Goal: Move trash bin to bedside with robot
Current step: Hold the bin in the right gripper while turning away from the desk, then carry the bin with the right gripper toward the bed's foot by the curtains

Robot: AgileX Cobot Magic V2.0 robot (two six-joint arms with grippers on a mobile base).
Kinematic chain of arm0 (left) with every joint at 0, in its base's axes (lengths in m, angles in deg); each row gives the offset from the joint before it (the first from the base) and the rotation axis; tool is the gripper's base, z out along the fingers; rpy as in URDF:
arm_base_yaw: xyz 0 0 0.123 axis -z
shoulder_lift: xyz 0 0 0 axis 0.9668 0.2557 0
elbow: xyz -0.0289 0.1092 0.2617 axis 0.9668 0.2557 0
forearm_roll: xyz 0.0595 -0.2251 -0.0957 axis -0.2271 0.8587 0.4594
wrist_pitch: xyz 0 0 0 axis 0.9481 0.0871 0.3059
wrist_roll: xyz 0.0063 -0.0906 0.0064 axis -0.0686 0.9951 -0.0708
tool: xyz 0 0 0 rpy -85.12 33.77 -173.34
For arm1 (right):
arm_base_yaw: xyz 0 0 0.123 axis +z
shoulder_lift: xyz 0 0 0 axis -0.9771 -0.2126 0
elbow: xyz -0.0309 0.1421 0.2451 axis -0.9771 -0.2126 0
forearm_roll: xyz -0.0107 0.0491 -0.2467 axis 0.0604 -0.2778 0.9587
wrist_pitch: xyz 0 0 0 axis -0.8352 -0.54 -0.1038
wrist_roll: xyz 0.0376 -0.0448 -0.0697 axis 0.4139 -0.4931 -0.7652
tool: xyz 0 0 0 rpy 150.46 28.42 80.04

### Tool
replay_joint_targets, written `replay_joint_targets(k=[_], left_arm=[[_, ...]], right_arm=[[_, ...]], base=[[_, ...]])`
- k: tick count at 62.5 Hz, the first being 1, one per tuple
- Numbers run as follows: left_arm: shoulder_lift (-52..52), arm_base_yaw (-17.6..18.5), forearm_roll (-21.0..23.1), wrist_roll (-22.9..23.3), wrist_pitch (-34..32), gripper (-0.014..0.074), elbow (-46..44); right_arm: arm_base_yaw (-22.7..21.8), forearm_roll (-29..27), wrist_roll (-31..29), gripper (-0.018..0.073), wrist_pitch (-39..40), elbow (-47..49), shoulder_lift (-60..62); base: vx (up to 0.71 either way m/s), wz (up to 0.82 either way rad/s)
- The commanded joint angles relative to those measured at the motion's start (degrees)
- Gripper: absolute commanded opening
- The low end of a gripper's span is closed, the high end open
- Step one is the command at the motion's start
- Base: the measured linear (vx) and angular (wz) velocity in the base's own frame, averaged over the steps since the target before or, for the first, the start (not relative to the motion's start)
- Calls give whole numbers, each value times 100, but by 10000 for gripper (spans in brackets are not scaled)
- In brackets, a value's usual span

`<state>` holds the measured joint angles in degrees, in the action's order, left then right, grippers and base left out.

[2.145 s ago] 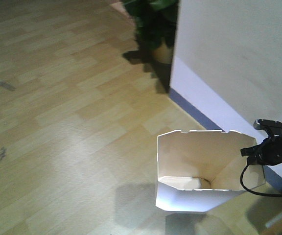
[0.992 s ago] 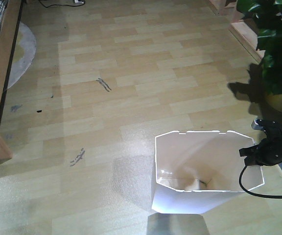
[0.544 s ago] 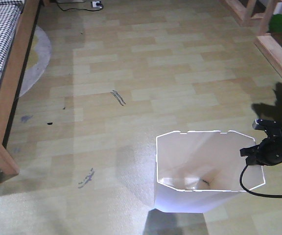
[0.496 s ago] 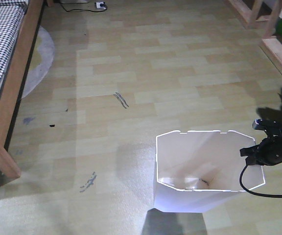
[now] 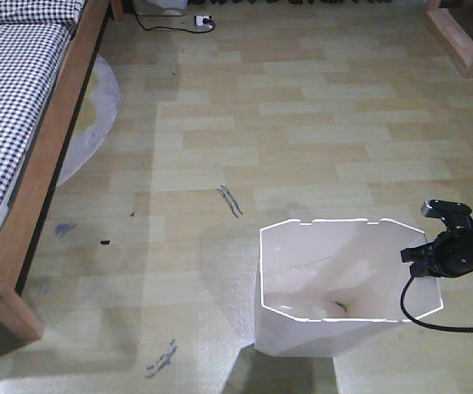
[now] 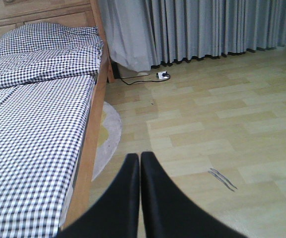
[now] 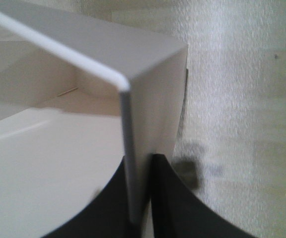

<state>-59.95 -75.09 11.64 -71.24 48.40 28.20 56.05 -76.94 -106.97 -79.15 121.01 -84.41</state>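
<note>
1. The right gripper (image 5: 418, 258) is clenched on the trash bin (image 5: 296, 345), pinching the thin wall at the bin's right-hand corner. In the right wrist view one black finger (image 7: 170, 198) lies outside the white wall (image 7: 153, 94) and the other sits inside it.
2. The left gripper (image 6: 140, 166) has its two fingers pressed together with nothing between them. It points toward the curtains.
3. The grasp looks done, but the delivery does not. The bin is upright near the bottom right of the front view, while the wooden bed frame (image 5: 54, 160) with its checked bedding (image 5: 11, 90) runs along the left edge.
4. A wide stretch of bare wood floor (image 5: 302, 131) with dark scuff marks (image 5: 230, 201) lies between them, so the bin is well apart from the bedside.
5. I judge that carrying it across, setting it beside the frame and letting go are all left to do.
6. I cannot tell whether the bin's base touches the floor.
7. The bin looks nearly empty. A small dark speck (image 5: 339, 307) lies at the bottom, too small to identify.
</note>
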Motion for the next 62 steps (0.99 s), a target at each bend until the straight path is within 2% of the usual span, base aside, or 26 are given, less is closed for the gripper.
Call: replay_joint_targets(k=[1, 62], left_arm=[[-58, 35, 3, 46, -420, -6, 165], [-58, 35, 3, 46, -420, -6, 165]], right_arm=[[-28, -328, 44, -6, -763, 89, 430], [-28, -328, 44, -6, -762, 89, 430]], base=[[41, 10], [42, 6]])
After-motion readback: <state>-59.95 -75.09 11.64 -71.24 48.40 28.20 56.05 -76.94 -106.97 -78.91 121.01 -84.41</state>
